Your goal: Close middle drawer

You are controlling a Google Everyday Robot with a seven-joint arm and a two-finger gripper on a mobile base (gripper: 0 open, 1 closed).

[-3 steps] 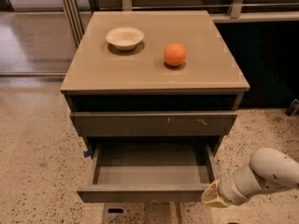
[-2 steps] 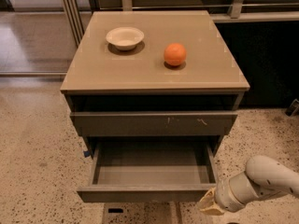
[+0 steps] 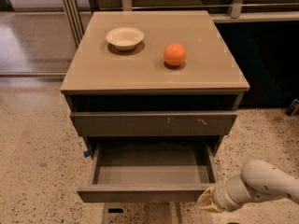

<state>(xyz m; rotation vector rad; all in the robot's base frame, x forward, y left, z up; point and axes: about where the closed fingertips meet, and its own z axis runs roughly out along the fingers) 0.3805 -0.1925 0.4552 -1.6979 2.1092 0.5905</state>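
The middle drawer [image 3: 145,193] stands pulled out under the beige tabletop [image 3: 140,73], which bears a bowl [image 3: 124,37] and an orange [image 3: 174,54]. The hand [image 3: 208,202] sits by the drawer's front right corner, over speckled floor [image 3: 32,148]; whether it is open or closed cannot be told.

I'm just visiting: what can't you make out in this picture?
Camera view: whether the end effector, at the middle drawer's front right corner, touches it is unclear.
The arm: cut off by the right edge.
Below that drawer: cut off by the bottom edge.
The gap under the cabinet top: lost in shadow.
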